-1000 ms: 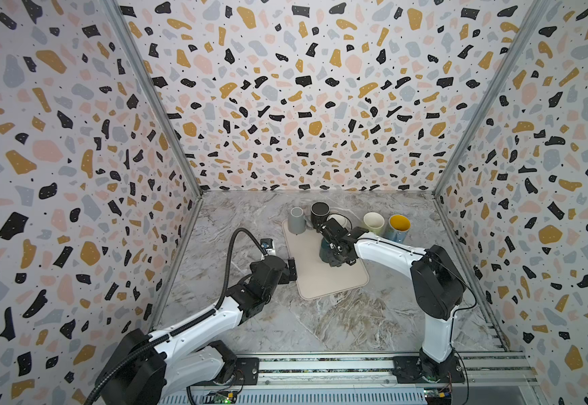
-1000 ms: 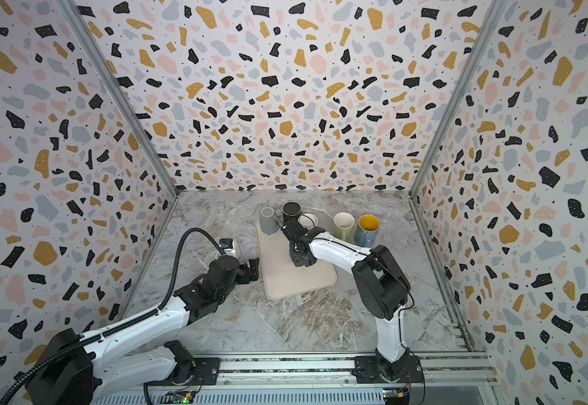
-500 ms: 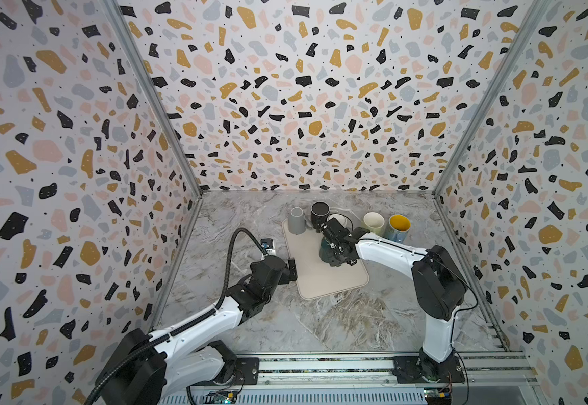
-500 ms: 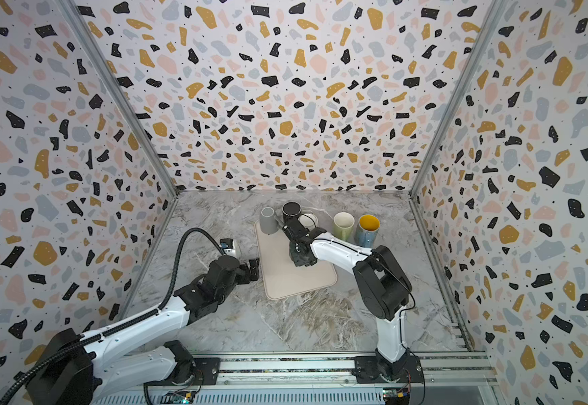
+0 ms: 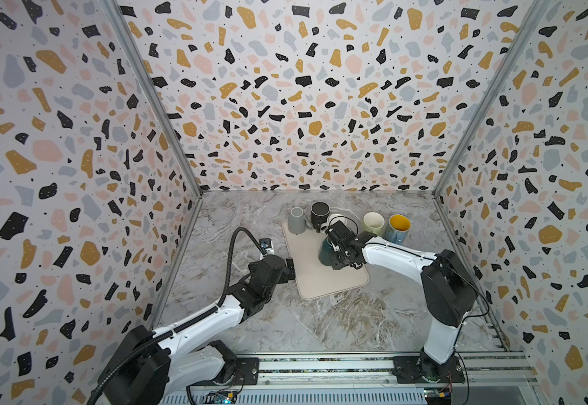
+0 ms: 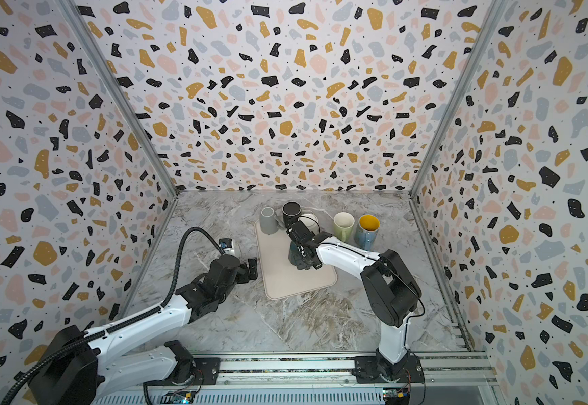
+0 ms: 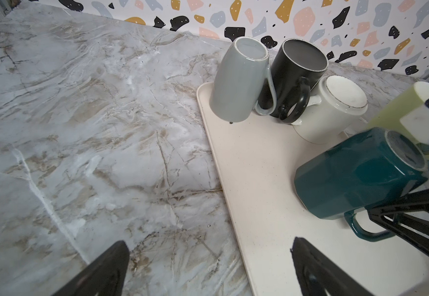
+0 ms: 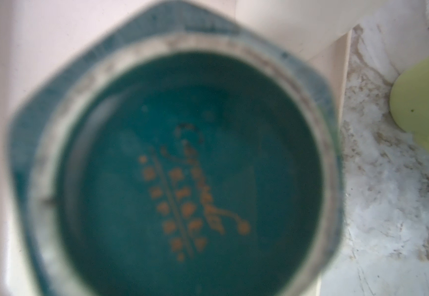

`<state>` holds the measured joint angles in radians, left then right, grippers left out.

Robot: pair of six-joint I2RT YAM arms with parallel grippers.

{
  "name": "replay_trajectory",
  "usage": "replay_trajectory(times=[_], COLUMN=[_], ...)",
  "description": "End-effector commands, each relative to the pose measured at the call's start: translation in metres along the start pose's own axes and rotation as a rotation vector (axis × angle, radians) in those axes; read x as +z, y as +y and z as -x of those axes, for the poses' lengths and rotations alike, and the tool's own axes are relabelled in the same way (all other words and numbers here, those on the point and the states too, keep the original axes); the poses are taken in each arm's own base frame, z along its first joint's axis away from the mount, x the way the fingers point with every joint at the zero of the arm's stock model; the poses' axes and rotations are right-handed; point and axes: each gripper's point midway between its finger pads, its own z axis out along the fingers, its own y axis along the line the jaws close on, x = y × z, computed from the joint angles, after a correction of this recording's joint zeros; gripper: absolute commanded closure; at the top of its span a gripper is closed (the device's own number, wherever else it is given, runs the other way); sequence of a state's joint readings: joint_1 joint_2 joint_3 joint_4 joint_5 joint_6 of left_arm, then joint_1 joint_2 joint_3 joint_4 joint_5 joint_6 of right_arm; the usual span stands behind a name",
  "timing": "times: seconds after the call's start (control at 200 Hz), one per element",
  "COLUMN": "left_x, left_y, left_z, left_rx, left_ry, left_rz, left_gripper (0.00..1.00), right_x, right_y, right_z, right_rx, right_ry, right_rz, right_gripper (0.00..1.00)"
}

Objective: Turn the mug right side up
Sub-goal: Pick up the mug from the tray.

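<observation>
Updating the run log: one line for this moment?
right gripper shut on teal mug handle | mug base up on beige tray | left gripper open, at tray edge

The left arm point(image 5: 197, 322) stretched low from the worktop's point(image 5: 320, 322) front edge toward its middle, the left gripper point(image 7: 208, 243) spread wide and holding nothing. The right arm point(image 5: 394, 254) stood at the front edge, elbow bent, forearm reaching inward, wrist turned down, the right gripper point(image 5: 337, 251) clamped on the teal mug point(image 7: 356, 174).
</observation>
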<state>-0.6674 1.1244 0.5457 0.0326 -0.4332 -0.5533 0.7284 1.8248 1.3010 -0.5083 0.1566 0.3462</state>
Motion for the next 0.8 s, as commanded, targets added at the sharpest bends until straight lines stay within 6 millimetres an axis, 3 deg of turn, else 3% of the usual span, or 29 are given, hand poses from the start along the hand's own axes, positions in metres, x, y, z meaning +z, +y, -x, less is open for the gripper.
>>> replay_trajectory(times=[0.0, 0.796], left_x=[0.004, 0.013], left_y=[0.001, -0.008], left_z=[0.003, 0.004], left_rx=[0.007, 0.013], left_ry=[-0.024, 0.008], left_rz=[0.003, -0.011], left_gripper=[0.0, 0.0], right_x=[-0.033, -0.053], right_y=[0.004, 0.007], right_z=[0.034, 0.042], right_rx=[0.024, 0.035], right_ry=[-0.148, -0.279], right_rz=[0.048, 0.201], right_gripper=[0.97, 1.0])
